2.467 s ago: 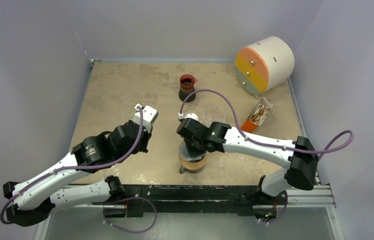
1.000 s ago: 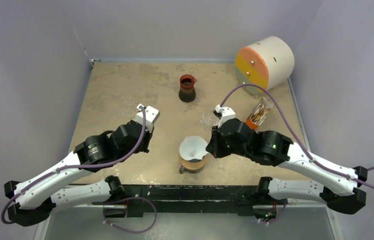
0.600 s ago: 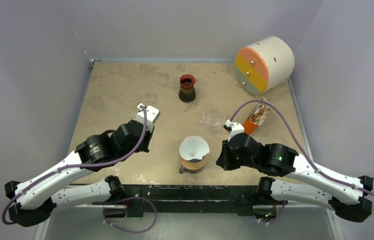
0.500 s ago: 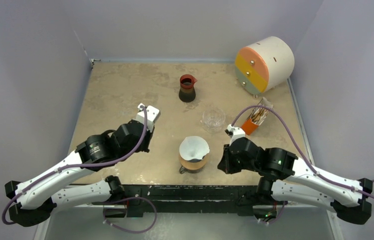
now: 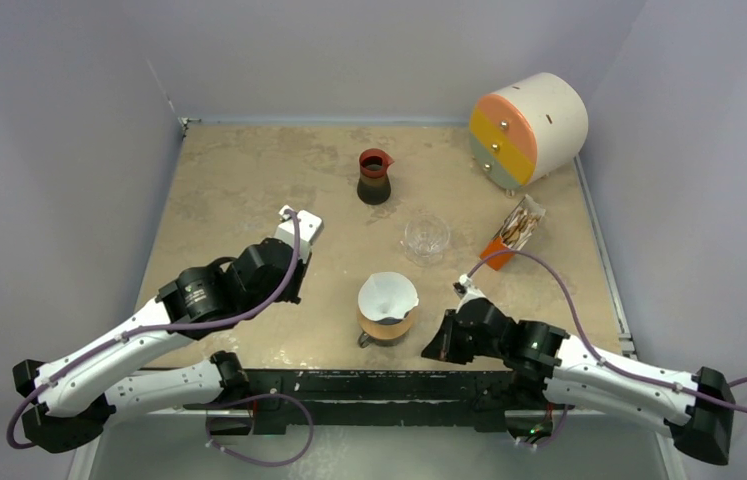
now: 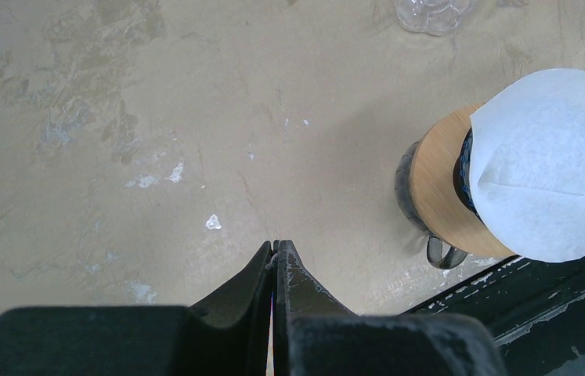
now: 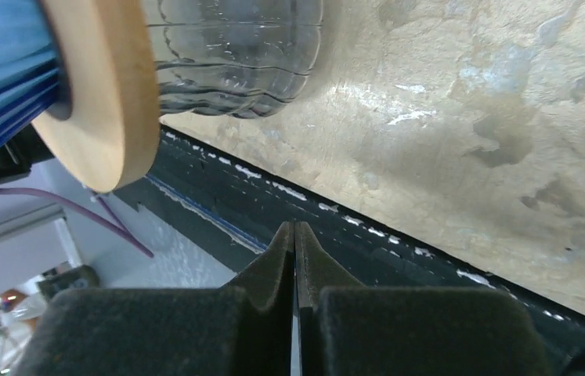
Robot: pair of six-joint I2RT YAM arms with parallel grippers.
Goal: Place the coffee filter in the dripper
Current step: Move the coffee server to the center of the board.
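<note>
a: where's the coffee filter (image 6: 547,160) now?
b: in the mouth of the dripper (image 6: 461,168), a white paper cone open upward. from the left wrist only a sliver of blue shows under it. the dripper sits in a wooden ring (image 6: 439,192) on a glass pot (image 7: 234,47), near the front edge of the table (image 5: 249,190), between the two arms.
a: and the grippers?
b: the left gripper (image 6: 275,252) has its fingers pressed together on nothing, over bare table to the left of the stack. the right gripper (image 7: 295,233) is the same, closed on air, low beside the pot at the table's edge.
a: looks done to me.
b: i'd judge so, though the paper stands proud of the rim with a crease across it. can't tell if it's seated right down.
a: if it needs a nudge?
b: it's thin paper, weighs nothing, folds at a touch. i'd pinch one wall at the top edge, lightly. push hard and the stack could tip, and that's glass underneath.
</note>
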